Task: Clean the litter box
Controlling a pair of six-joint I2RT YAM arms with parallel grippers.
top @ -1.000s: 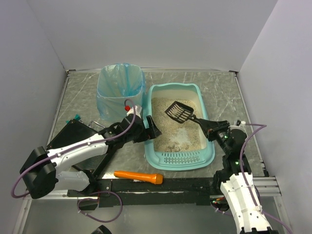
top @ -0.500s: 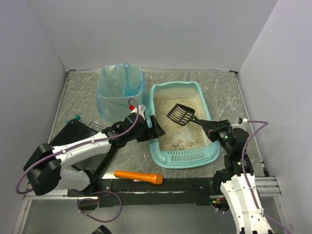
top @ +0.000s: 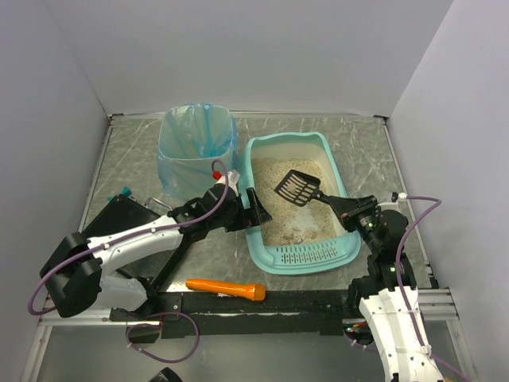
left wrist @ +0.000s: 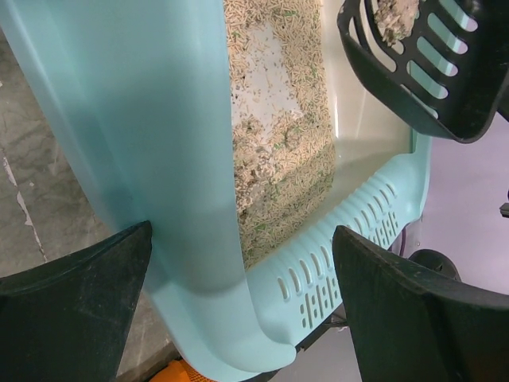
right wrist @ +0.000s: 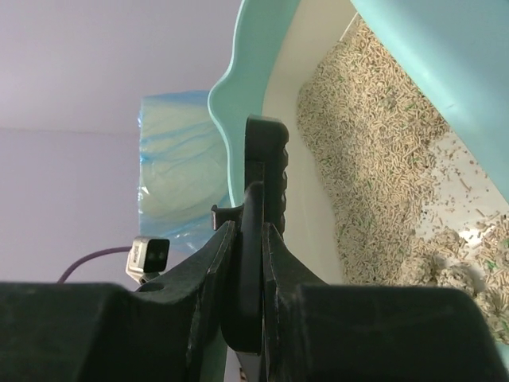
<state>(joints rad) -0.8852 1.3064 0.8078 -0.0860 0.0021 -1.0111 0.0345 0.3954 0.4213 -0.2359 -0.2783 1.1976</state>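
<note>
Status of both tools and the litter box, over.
Left tool open astride litter box wall. Right tool shut on scoop above litter. Nothing in the way.

Blue-bagged bin (top: 196,147) upright at back-left of marbled worktop (top: 366,151). Flat black case (top: 115,213) on left. Orange handle-like obj (top: 227,288) lying at near edge, well apart from bin.

No lettering, brand, number or sign can be read in any view. The litter box (left wrist: 191,159) rim between the left gripper (left wrist: 242,231) fingers is plain teal plastic. The black scoop (left wrist: 386,68) above them is unmarked.
</note>
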